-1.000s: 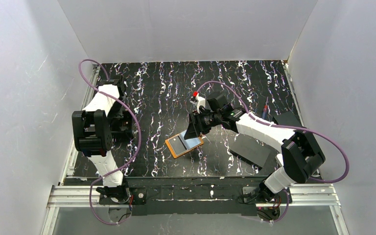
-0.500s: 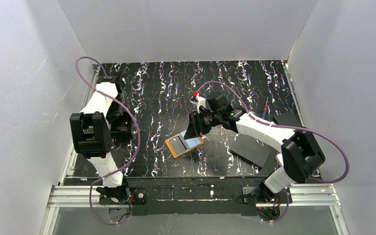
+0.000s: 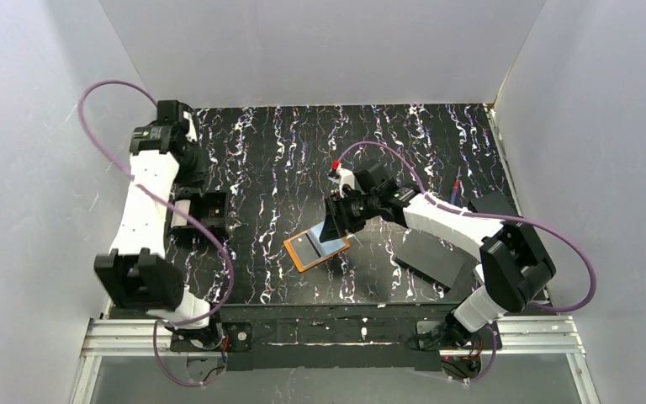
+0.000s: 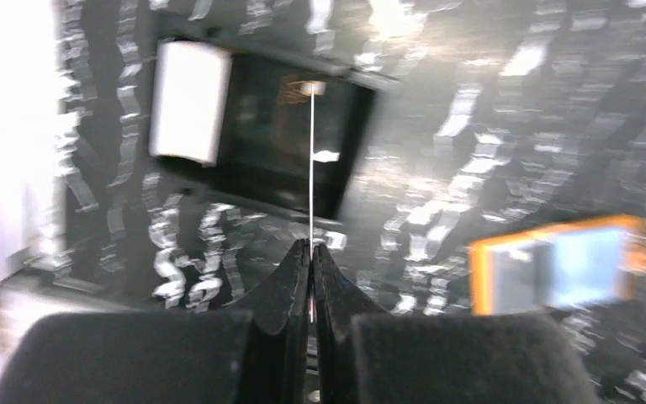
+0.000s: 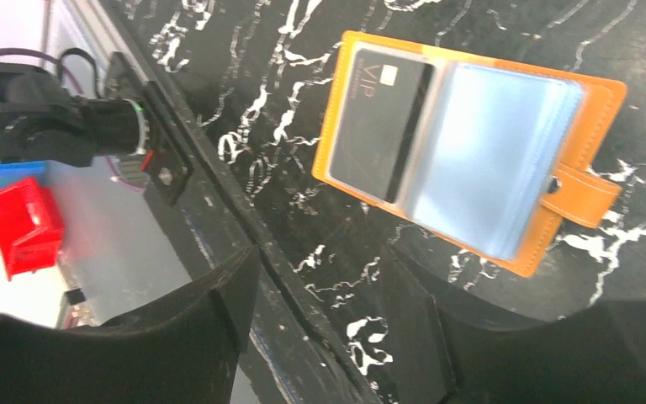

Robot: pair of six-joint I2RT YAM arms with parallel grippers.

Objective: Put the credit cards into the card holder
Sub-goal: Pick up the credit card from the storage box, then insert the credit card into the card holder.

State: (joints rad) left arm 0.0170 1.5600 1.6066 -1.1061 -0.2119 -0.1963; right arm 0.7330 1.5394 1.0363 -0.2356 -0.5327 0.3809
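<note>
- Grip: my left gripper [image 4: 312,248] is clenched on a credit card [image 4: 311,168] by its edge; thin, stiff and slick, I judge.
- The card holder [image 5: 471,160] lies open mid-table; right gripper [image 5: 320,290] hangs spread above it.

Black two-finger left gripper [image 4: 312,246] pinched tight on a thin card [image 4: 312,151], seen edge-on. Black right gripper [image 5: 320,286] fingers spread wide, pointing down.

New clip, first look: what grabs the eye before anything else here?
The orange card holder lies open mid-table, one dark card already in a sleeve, with the right claw hovering open over it. Off to the left, the left claw is pinched shut on a thin card seen edge-on.
</note>
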